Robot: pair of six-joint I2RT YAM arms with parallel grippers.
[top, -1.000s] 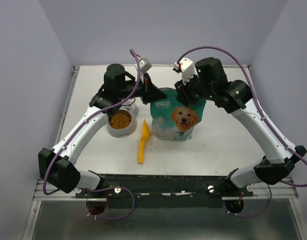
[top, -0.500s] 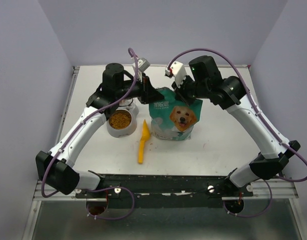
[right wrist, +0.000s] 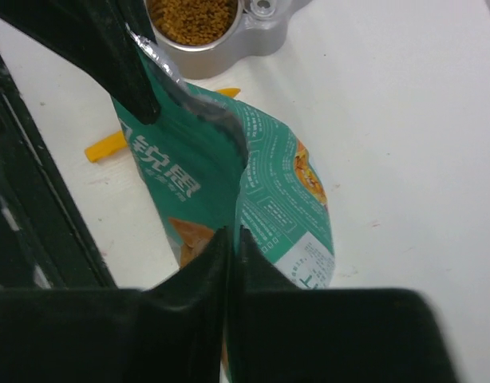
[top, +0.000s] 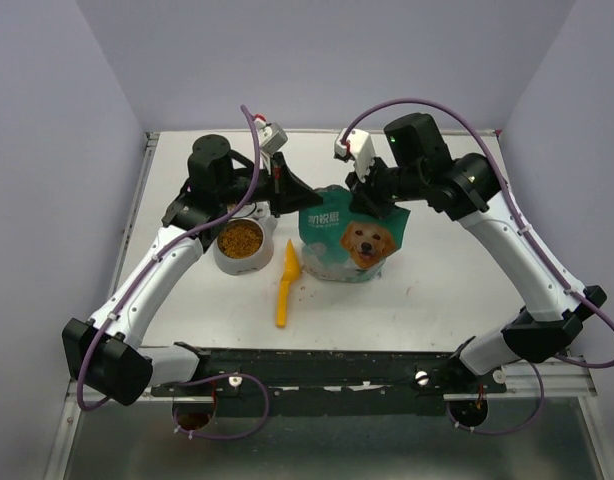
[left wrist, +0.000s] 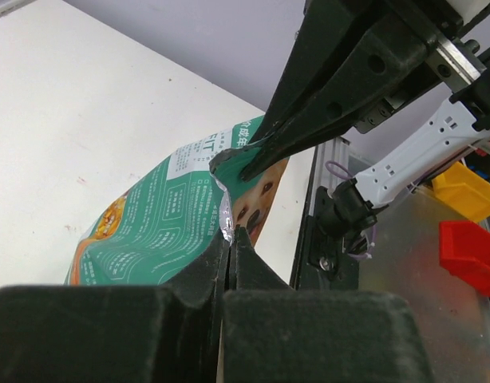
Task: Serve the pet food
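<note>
**A:** Report the state of each tool.

**B:** The left tool (left wrist: 229, 233) is closed and pinches the top edge of the bag (top: 347, 245) at its left corner. The right tool (right wrist: 231, 233) is also closed and nips the same edge near its middle. The mouth of the bag gapes between the two grips.

**A:** Location of the pet food?

**B:** The pet food (top: 240, 240) lies in the bowl (top: 237, 267), left of the bag, on the bench (top: 437, 290). The bag's contents cannot be seen from any view.

**A:** Other items nearby?

**B:** A yellow scoop (top: 286, 285) lies flat between bowl and bag, handle toward the near edge. Its wide end sits close to the bag's lower left corner.

**A:** Obstructions?

**B:** The left arm's wrist hangs over the far rim of the bowl. In the right wrist view, the black finger (right wrist: 109, 48) of the left tool crosses in front of the bowl and covers part of it. The upright bag stands between the two tools.
</note>
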